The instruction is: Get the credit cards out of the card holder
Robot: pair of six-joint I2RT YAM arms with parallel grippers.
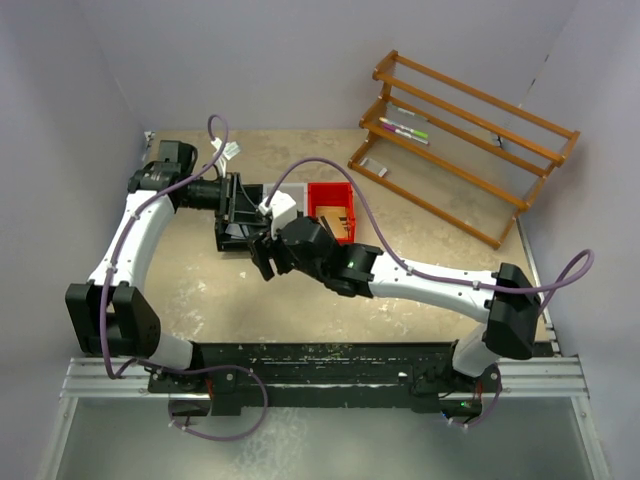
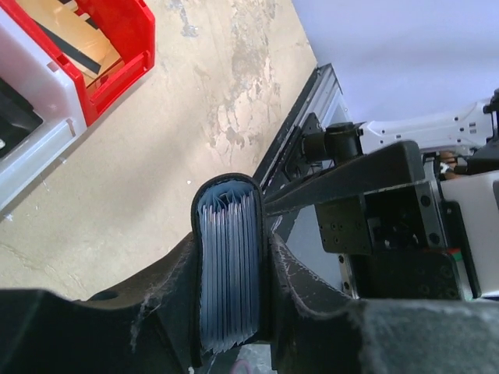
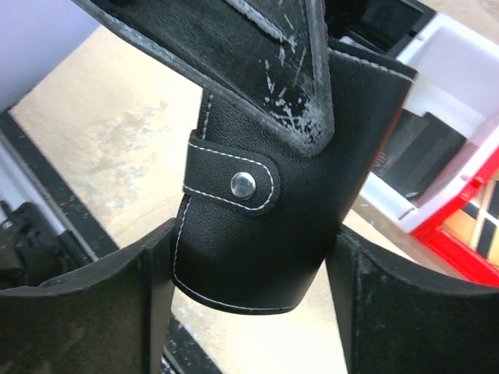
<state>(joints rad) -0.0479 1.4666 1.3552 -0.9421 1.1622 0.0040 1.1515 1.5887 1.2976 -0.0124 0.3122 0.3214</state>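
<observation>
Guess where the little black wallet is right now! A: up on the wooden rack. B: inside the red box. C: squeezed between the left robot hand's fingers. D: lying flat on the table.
C: the left wrist view shows the card holder clamped in the left gripper, with the credit cards showing edge-on inside it.

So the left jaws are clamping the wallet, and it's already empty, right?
Not empty. The left wrist view shows the wallet still packed with cards, their edges showing between its covers. The rest holds: the left jaws are clamped on it.
</observation>
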